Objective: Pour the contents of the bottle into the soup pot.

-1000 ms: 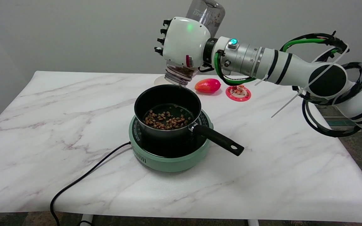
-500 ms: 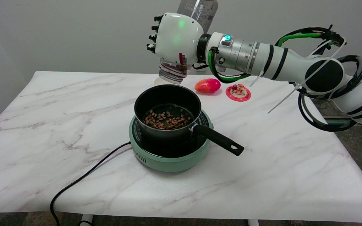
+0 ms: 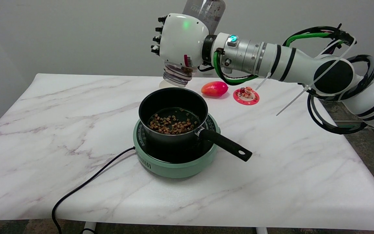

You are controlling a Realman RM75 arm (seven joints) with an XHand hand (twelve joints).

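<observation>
I have the robot hand (image 3: 183, 40) wrapped around a clear plastic bottle (image 3: 203, 11), holding it upside down in the air, its open neck pointing down and its base up past the top edge of my view. The white back of the robot hand faces me, so I see only dark fingertips (image 3: 156, 39) poking out on its far side; the grip itself is hidden. A few brown bits sit in the bottle's neck, just under the robot hand.

Below the robot hand, and a little nearer to me, stands the black soup pot with a long black handle (image 3: 173, 113). The bottle's mouth hangs above the pot's far rim, well clear of it. On the pot's bottom lies a loose layer of small brown and tan pieces (image 3: 171, 123). The pot sits on a round mint-green electric hob (image 3: 174, 165), whose black cord (image 3: 86, 185) runs off toward the near edge of the white marble-patterned counter (image 3: 44, 130).

Beyond the pot, on the arm's side of the robot hand, lies a red-and-yellow oval fruit-shaped thing (image 3: 214, 88), and just past it a small round pink lid or disc with bits on top (image 3: 246, 96). Behind the bottle's neck I can make out the edge of a pale round disc (image 3: 163, 84) on the counter.
</observation>
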